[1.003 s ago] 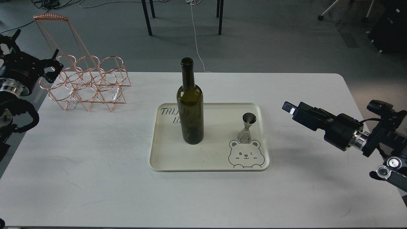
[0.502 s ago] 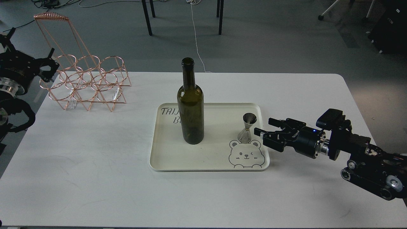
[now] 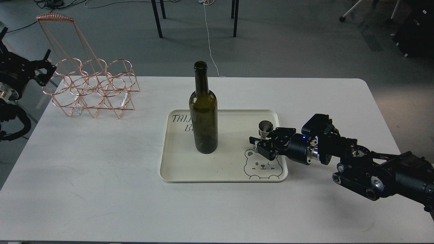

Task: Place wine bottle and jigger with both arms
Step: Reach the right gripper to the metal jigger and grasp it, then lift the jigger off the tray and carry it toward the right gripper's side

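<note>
The dark olive-green wine bottle [image 3: 203, 112] stands upright on the left half of a cream tray [image 3: 223, 169]. The small silver jigger [image 3: 265, 127] stands upright on the tray's right side, above a printed bear face. My right gripper [image 3: 258, 144] reaches in from the right with its fingers one on each side of the jigger's lower cone, which they hide. I cannot tell whether they touch it. My left gripper [image 3: 45, 66] is open and empty at the far left edge, beside the wire rack and far from the bottle.
A copper wire bottle rack [image 3: 91, 88] with several rings and a tall handle stands on the white table [image 3: 101, 189] at the back left. Chair legs and cables lie on the floor beyond the table's far edge.
My right arm has swung in from the right and come down to the tray, bringing its fingers to either side of the jigger's base. My left gripper has drawn back to the left.
</note>
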Motion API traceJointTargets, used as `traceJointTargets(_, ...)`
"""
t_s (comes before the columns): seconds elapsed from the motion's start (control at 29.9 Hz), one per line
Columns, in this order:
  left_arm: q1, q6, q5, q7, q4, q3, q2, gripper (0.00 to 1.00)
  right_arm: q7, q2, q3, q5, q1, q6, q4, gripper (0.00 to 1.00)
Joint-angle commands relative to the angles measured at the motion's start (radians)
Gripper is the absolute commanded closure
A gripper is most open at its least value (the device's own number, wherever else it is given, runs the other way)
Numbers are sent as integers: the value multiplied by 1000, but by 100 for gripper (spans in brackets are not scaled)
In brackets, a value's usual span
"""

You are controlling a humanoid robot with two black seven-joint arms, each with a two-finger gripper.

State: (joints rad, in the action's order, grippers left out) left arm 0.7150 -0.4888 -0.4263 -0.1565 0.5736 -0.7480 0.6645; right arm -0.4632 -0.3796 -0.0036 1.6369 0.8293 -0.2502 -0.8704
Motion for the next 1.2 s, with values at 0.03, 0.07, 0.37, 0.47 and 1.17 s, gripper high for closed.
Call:
traceJointTargets(0.03,0,0,0,0,0,-1,4,2,0,1,-9,0,10,-9,-2,88)
traceJointTargets(0.07,0,0,0,0,0,-1,4,2,0,-1,-9,0,10,-18,-2,91)
traceJointTargets(0.37,3,0,0,0,0,-5,17,2,2,-103,0,0,53,-83,-58,94)
traceJointTargets(0.47,3,0,0,0,2,-5,24,2,5,-185,19,0,59,-98,-90,93)
traceJointTargets(1.17,14,0,0,0,12,-4,37,2,6,-325,31,-29,-142,-238,97,87)
